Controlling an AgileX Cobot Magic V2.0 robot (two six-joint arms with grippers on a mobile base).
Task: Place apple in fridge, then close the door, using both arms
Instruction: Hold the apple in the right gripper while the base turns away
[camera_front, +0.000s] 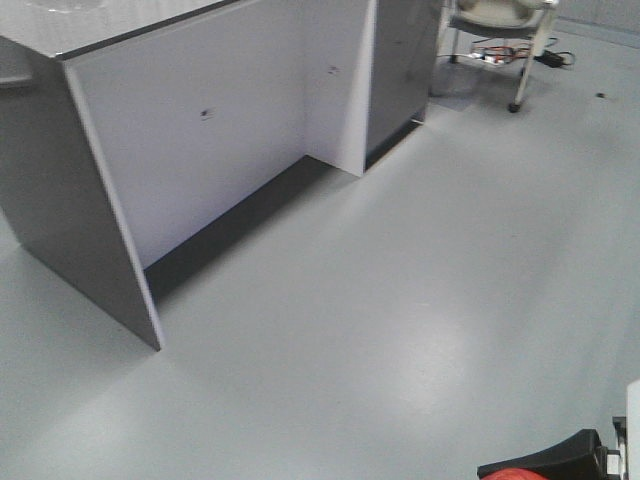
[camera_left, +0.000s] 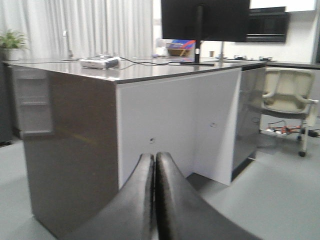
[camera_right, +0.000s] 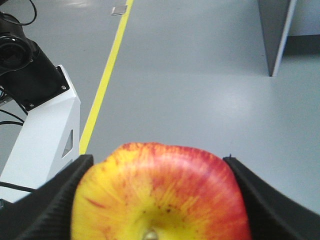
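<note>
Low over the grey floor (camera_right: 200, 75), with no fridge in view, gripped the apple (camera_right: 160, 195) snugly between the right gripper's (camera_right: 158, 172) 2 pads for the carry, and had the left gripper (camera_left: 154, 192) closed on nothing, presumably spare for the door.

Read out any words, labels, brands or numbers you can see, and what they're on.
Nothing is readable.
The colourful box on the counter: print too blurred.
The small dark marks on the white panel: too small to tell.
The apple: no sticker visible.
</note>
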